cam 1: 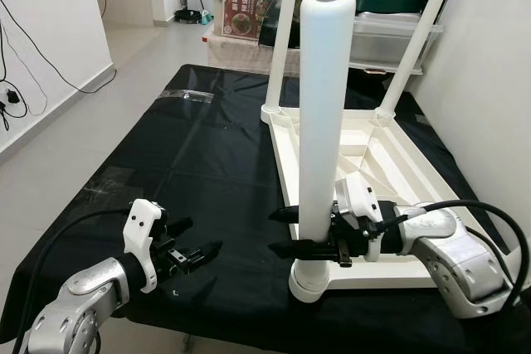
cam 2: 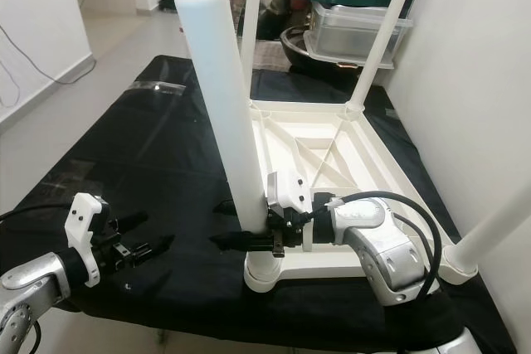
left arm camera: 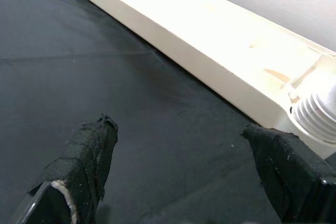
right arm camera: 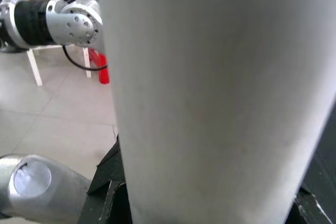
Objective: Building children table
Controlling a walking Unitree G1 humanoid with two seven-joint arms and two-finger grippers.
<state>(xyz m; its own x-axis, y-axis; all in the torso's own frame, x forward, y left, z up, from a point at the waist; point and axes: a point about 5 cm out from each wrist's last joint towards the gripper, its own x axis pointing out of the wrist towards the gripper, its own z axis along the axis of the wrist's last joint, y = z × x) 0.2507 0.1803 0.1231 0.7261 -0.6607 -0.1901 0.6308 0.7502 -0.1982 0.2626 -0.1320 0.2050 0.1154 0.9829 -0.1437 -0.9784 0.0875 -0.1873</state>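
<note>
The white tabletop lies upside down on the black cloth, with two legs already standing at its far corners, toward 12 o'clock. At its near corner, about 6 o'clock from the tabletop's middle, the right gripper clasps the thick white leg low down, fingers on either side of it, just above the socket. To seat it well, I judge the leg should stay upright and be turned squarely, not forced at a tilt. The left gripper hovers at 9 o'clock of the socket, fingers spread wide and holding nothing. The left wrist view reveals ridged threads at the leg's base; the right eye view shows a fourth leg at 3 o'clock.
</note>
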